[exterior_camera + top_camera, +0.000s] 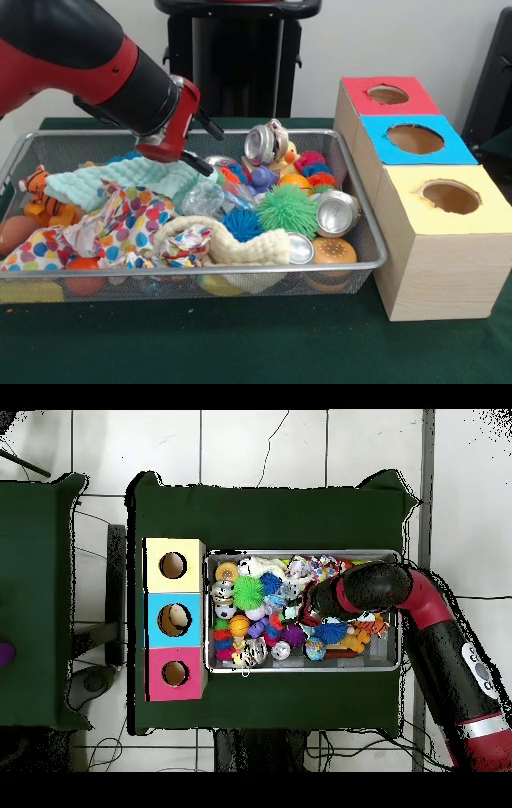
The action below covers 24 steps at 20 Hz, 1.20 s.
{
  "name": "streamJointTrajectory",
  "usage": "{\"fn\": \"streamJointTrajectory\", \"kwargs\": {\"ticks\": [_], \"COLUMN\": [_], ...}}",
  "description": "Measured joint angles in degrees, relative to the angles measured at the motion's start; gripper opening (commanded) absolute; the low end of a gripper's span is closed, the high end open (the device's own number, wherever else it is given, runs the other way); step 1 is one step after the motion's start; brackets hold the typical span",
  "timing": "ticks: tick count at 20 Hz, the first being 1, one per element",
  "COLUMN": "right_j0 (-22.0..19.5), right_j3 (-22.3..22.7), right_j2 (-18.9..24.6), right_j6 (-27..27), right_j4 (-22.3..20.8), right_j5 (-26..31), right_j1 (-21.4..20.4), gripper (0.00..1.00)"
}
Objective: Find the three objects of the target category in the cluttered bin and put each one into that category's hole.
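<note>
Tool (194, 160) hanging low over the wire bin (364, 232), toward the bin's 12 o'clock in the front view, its black tips just above a mint-green cloth (120, 182). The tool is wide open and not holding anything; both tips are in plain view. The red and black arm (88, 56) is coming in from the picture's 10 o'clock.

Bin sitting on the green worktop (240, 344), crowded. A crushed silver can (266, 144) is lying at the bin's 12 o'clock, a second can (336, 213) at 3 o'clock with its open end facing out, and a third can end (300, 249) at 5 o'clock, touching a cream knitted cloth (232, 240). A green spiky ball (286, 210) is resting between them, just beside a blue spiky ball (242, 225). A polka-dot cloth (112, 228) is covering the 8 o'clock part; a toy tiger (40, 188) is showing at 9 o'clock.

At 3 o'clock of the bin, three boxes are standing in a row, each with a round hole: red-topped box (384, 96), blue-topped box (412, 138), yellow-topped box (448, 200).

Overhead, the tool (312, 606) is sitting near the bin's centre.
</note>
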Motion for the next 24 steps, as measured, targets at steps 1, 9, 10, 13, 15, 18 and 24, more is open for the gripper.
{"fn": "streamJointTrajectory", "kwargs": {"ticks": [1,9,10,13,15,18,24], "right_j0": [-0.6,-4.1,-4.2,-4.2,-4.0,-3.6,-2.8], "right_j3": [0.8,5.5,5.9,6.5,6.9,7.4,7.6], "right_j2": [0.4,0.9,0.9,1.0,1.0,1.0,1.0], "right_j6": [0.0,0.0,0.0,0.0,0.0,0.0,0.0], "right_j4": [0.0,0.0,0.0,0.2,0.5,1.0,1.7], "right_j5": [-1.6,-20.0,-22.1,-25.0,-25.2,-25.2,-25.2], "right_j1": [0.0,-0.3,-0.4,-0.9,-1.4,-2.2,-3.1], "gripper": [1.00,1.00,1.00,1.00,1.00,1.00,1.00]}}
